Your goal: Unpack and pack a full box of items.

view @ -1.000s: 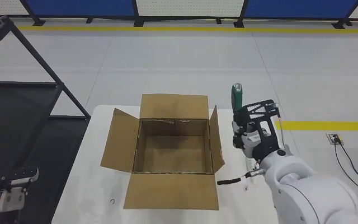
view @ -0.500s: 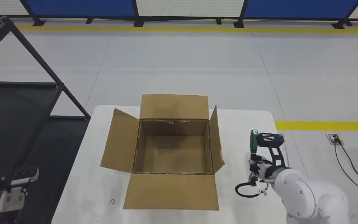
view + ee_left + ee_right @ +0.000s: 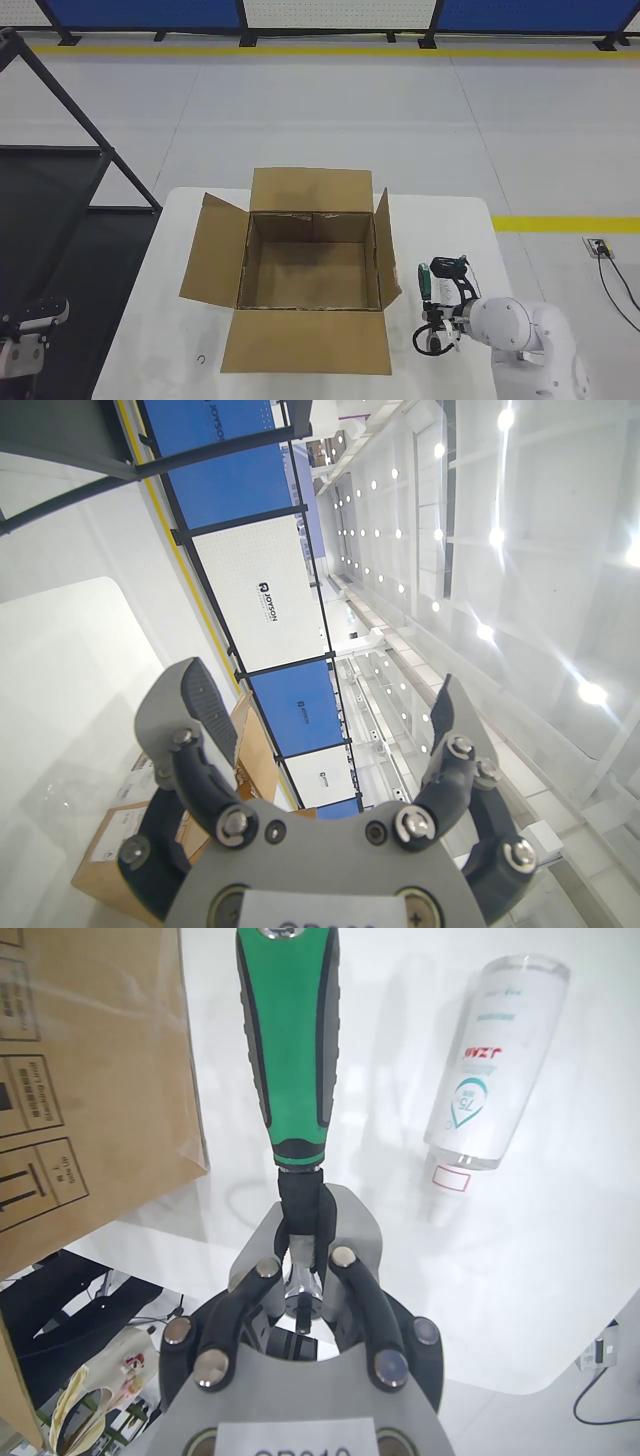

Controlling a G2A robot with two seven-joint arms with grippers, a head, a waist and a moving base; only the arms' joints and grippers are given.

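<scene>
Cardboard box (image 3: 310, 278) stands open on the white table (image 3: 170, 330) with all four flaps spread, and from above its floor looks bare, so I judge the unpacking done or nearly so. Just beside the box's near side flap (image 3: 100, 1058) sits the right claw (image 3: 302, 1228), its fingers closed tight on the black neck of a green-handled tool (image 3: 287, 1043), whose handle points straight ahead of the claw, low over the table; whether it touches the surface I cannot tell. On the far side of that tool from the flap, near the claw but apart from it, a clear bottle (image 3: 492, 1063) lies on its side on the table. The left claw (image 3: 325, 690) is spread wide with nothing between its pads, aimed up toward the ceiling and well apart from the box, whose cardboard shows beyond one finger. By my reading, at least the tool and the bottle are out of the box, and the whole packing half remains: both have yet to go inside.
</scene>
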